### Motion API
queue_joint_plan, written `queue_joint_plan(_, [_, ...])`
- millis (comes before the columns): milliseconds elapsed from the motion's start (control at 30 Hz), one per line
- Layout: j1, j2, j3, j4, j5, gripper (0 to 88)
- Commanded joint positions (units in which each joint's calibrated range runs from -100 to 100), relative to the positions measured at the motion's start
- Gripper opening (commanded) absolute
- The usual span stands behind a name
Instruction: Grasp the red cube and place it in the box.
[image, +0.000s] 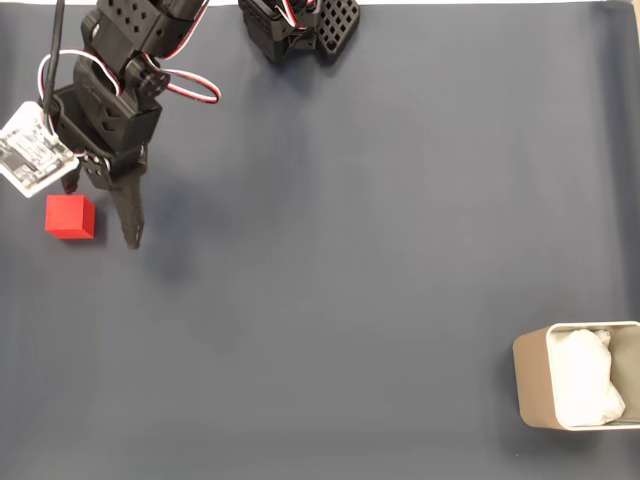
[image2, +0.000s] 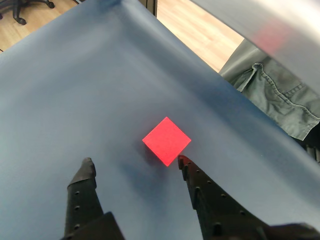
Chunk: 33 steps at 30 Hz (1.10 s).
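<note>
Dark blue cloth (image: 350, 250) is seen covering the table in both views. In the fixed view, the red cube (image: 70, 216) is shown at the left edge, and the box (image: 533, 385), holding white padding (image: 585, 385), at the lower right, well apart. In the wrist view, green fabric (image2: 280, 100) is shown at the right edge. The gripper (image2: 135, 162) is held low with its jaws apart, the cube (image2: 166, 140) lying just beyond its tips.

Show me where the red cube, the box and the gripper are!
red cube (image: 70, 216): fixed view, top face.
box (image: 531, 385): fixed view, left wall.
gripper (image2: 135, 164): wrist view, between fingertips.
</note>
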Motion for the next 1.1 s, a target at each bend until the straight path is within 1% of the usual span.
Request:
queue_joint_plan(0, [-0.92, 0.58, -1.66, -1.68, -0.05, 38.7])
queue_joint_plan(567, [-0.56, 7.26, -6.4, -3.73, -0.15, 39.2])
queue_joint_plan(1067, [-0.56, 10.81, -8.68, -8.56, -0.1, 39.4])
